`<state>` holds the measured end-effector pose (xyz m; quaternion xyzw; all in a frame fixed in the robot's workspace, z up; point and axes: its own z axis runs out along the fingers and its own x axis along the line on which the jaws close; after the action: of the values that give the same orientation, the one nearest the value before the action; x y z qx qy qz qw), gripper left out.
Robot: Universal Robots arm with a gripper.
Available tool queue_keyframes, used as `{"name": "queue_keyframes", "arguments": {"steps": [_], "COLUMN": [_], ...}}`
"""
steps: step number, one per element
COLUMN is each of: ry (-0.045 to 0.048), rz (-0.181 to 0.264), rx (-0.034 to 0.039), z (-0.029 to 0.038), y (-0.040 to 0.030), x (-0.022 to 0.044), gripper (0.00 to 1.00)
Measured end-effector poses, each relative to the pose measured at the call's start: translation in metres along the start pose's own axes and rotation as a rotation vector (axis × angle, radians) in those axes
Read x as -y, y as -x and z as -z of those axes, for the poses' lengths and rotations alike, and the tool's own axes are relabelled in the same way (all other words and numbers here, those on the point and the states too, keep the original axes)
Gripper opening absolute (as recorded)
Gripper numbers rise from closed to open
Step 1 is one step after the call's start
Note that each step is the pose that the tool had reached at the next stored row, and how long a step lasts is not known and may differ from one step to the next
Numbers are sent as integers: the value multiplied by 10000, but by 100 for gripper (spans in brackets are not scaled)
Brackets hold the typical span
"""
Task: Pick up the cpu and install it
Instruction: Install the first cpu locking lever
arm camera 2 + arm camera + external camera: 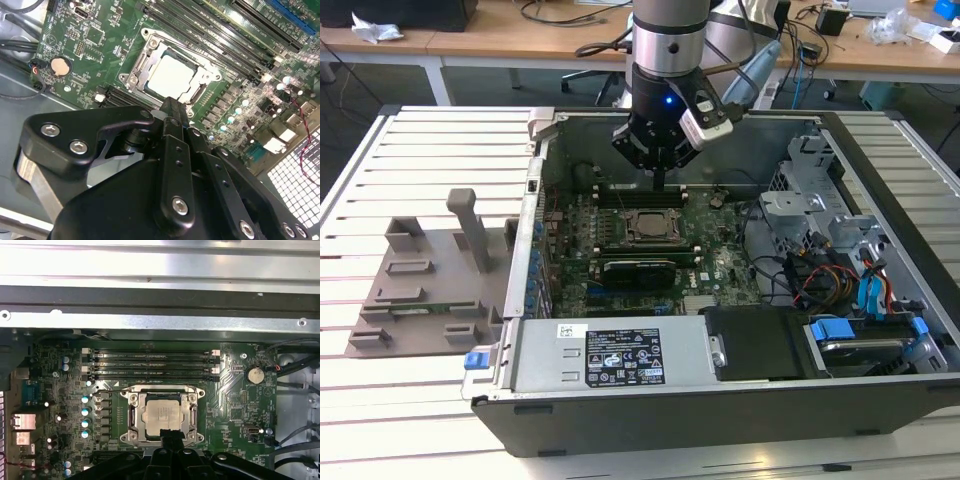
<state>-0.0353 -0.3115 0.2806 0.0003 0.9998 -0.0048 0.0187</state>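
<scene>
The cpu is a silvery square chip lying flat inside the metal socket frame on the green motherboard. It also shows in the second wrist view as the cpu and in the exterior view as the cpu. My gripper hangs above the board, just off the socket's edge. In both wrist views the black fingers of the gripper stand pressed together, holding nothing. The tip does not touch the chip.
Black memory sticks lie in slots beside the socket. The open case has a metal wall, a power supply at the front, a drive cage and cables on the exterior view's right. A grey fixture sits outside on the exterior view's left.
</scene>
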Motion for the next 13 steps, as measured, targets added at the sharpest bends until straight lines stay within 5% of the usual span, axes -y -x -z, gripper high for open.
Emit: {"name": "queue_keyframes", "arguments": {"steps": [13], "ry": [0], "rz": [0], "rx": [0], "z": [3], "y": [-141], "x": [0], "gripper": [11]}}
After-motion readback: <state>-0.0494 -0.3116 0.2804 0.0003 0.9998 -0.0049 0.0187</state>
